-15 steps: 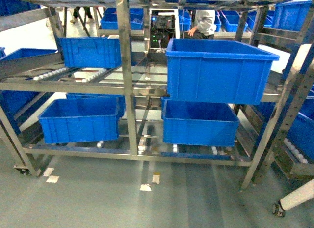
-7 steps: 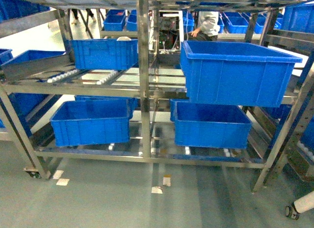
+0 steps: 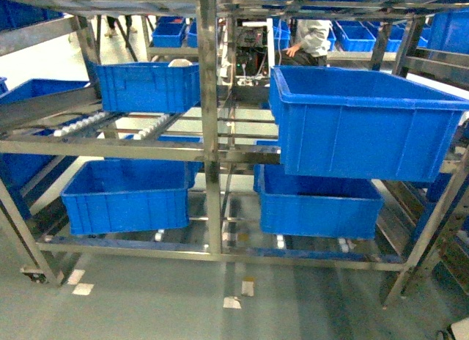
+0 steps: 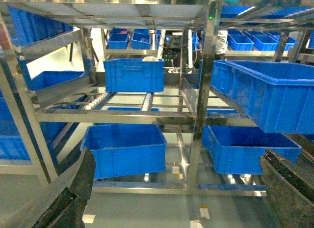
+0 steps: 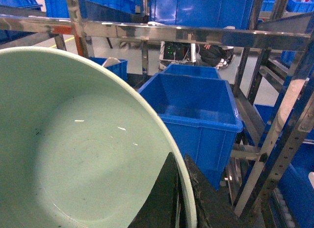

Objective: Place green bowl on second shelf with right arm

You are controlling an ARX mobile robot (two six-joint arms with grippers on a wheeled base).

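The head camera looks forward and slightly down at the steel rack, taking in two tiers and the grey floor at 6 o'clock. The left wrist camera sits lower and faces the same rack nearly level, its own dark fingers framing 7 and 5 o'clock. Both views share the small blue crate on the roller rails at 11 o'clock and the large blue crate at 3 o'clock. The right wrist camera looks from very close across the green bowl, which fills its left half, toward a blue crate beyond.
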